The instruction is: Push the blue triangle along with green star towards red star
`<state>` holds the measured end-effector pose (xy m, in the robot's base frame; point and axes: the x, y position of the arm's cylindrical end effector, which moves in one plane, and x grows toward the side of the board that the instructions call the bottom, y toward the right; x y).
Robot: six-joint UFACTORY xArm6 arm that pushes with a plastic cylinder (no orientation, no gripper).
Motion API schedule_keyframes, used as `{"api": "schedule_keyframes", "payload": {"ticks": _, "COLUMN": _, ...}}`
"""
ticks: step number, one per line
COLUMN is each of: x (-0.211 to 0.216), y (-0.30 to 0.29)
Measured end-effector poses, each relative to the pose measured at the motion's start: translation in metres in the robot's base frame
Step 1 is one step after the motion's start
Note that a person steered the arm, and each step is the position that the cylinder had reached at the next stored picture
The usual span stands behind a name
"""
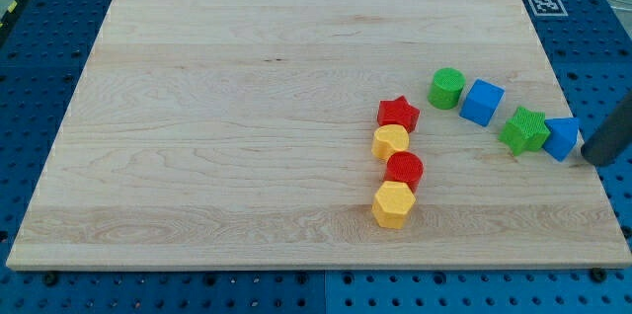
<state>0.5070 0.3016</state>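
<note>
The blue triangle (562, 138) lies near the board's right edge, touching the right side of the green star (524, 130). The red star (398, 113) sits to their left, near the middle right of the board, at the top of a column of blocks. My tip (594, 159) is just to the right of the blue triangle, close to it, at the board's right edge. The rod rises up and to the right out of view.
Below the red star run a yellow round block (391, 142), a red cylinder (404, 170) and a yellow hexagon (393, 204). A green cylinder (446, 88) and a blue cube (482, 102) lie between the red star and the green star. The wooden board (247, 126) ends just right of the tip.
</note>
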Motion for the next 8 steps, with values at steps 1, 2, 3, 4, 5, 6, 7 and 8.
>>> {"api": "schedule_keyframes", "payload": {"ticks": 1, "x": -0.010, "y": 0.001}}
{"api": "schedule_keyframes", "payload": {"ticks": 2, "x": -0.020, "y": -0.006}}
{"api": "schedule_keyframes", "payload": {"ticks": 3, "x": -0.020, "y": -0.033}}
{"api": "schedule_keyframes", "payload": {"ticks": 4, "x": -0.020, "y": -0.037}}
{"api": "schedule_keyframes", "payload": {"ticks": 5, "x": 0.000, "y": -0.036}}
{"api": "schedule_keyframes", "payload": {"ticks": 6, "x": 0.006, "y": -0.037}}
{"api": "schedule_keyframes", "payload": {"ticks": 7, "x": 0.004, "y": -0.044}}
{"api": "schedule_keyframes", "payload": {"ticks": 8, "x": -0.004, "y": -0.030}}
